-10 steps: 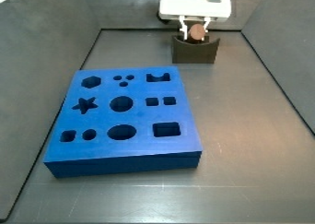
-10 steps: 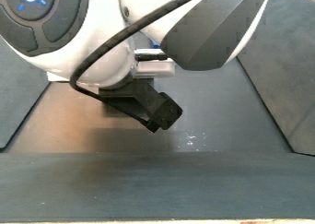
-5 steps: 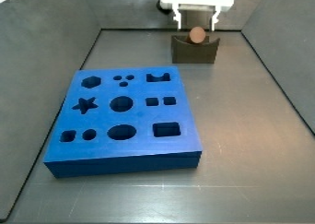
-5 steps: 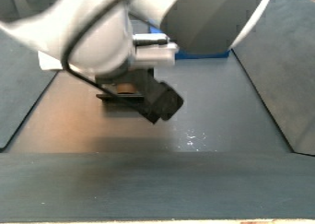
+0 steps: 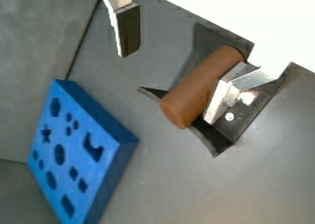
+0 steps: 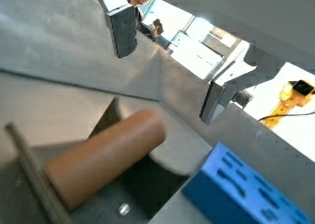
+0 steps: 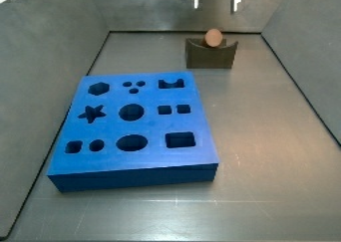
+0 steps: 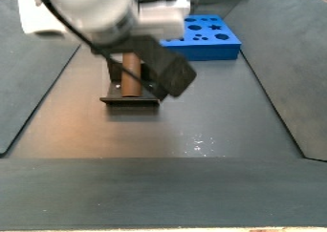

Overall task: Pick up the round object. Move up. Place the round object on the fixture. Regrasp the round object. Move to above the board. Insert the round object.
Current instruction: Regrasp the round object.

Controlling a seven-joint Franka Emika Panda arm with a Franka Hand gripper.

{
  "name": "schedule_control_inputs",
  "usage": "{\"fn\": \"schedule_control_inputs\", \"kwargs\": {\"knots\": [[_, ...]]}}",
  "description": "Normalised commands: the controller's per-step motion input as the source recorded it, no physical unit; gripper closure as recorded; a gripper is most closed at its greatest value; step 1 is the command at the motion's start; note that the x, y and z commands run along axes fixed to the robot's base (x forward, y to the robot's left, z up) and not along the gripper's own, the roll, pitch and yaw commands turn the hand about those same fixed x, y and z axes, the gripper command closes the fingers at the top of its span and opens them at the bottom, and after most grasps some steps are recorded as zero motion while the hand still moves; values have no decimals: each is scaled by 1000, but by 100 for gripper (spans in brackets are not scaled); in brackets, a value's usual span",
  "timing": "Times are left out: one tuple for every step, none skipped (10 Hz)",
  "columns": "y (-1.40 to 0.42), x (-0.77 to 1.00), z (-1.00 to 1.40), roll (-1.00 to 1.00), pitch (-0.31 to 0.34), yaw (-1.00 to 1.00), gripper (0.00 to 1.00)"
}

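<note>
- The claw (image 5: 179, 57) hangs above the fixture (image 7: 210, 54), its fingers (image 5: 125, 25) spread wide and holding nothing.
- Nearest in a side view, the blue board (image 7: 134, 129) lies flat on the tabletop (image 7: 266, 166).
- Farther back, the round object (image 7: 212, 37) rests in the fixture's notch.
- No writing is readable.

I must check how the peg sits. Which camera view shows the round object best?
A wrist view: the round object lies lengthwise in the fixture, with the open gripper above. Another wrist view crops it; a side view shows only its end; another half hides it.
</note>
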Motion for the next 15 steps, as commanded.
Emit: {"fn": "schedule_control_inputs", "kwargs": {"knots": [[3,-28,178,82,113,-67,0],[-1000,-75,758,1000,45,12,0],[-1000,-70,738,1000,44,12,0],[-1000,-105,727,1000,32,12,0],[-995,-127,677,1000,26,12,0],[-797,-115,418,1000,18,11,0],[-638,-88,208,1000,16,11,0],[-416,-45,56,1000,14,11,0],[-285,-37,49,1000,14,11,0],[-24,-47,46,1000,10,12,0],[-2,-45,35,1000,7,12,0],[-25,-38,15,1000,3,12,0],[-30,-39,15,1000,1,12,0],[-30,-44,22,1000,-5,12,0],[-29,-49,22,1000,-9,12,0]]}}
